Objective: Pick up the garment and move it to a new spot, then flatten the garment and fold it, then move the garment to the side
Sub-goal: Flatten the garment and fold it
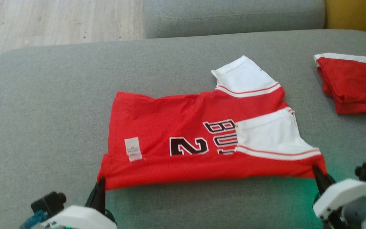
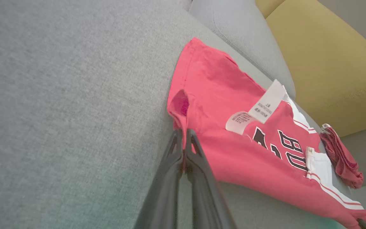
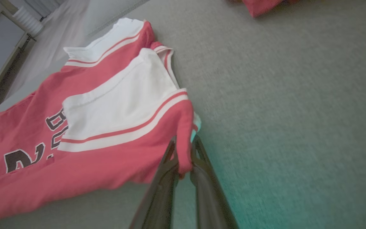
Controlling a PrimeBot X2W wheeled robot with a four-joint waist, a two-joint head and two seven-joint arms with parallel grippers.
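Item: garment, a red jersey-style top with white sleeves and dark, white-edged lettering and a numeral on its upward face.
Location: centre of the head view, spread on the grey couch seat, with its body running left to right across the frame.
Lay: mostly flat, and the near long edge runs between the two grippers.
Care label: white, lying on the red fabric at the garment's lower left.
Far sleeve: white with red striping, pointing toward the top of the frame.
Near sleeve: white, folded in over the lettering at the right of the garment.
Left gripper: lower left of the head view, fingers pressed together on the garment's lower left corner. The left wrist view shows the red hem pinched at the tips.
Right gripper: lower right of the head view, fingers clamped on the lower right corner. The right wrist view shows red fabric bunched between the tips.
Second red garment: folded, with a white band, at the right edge and well apart from the first.
Surroundings: wooden floor at upper left, back cushion at top centre, yellow cushion at the upper right corner.
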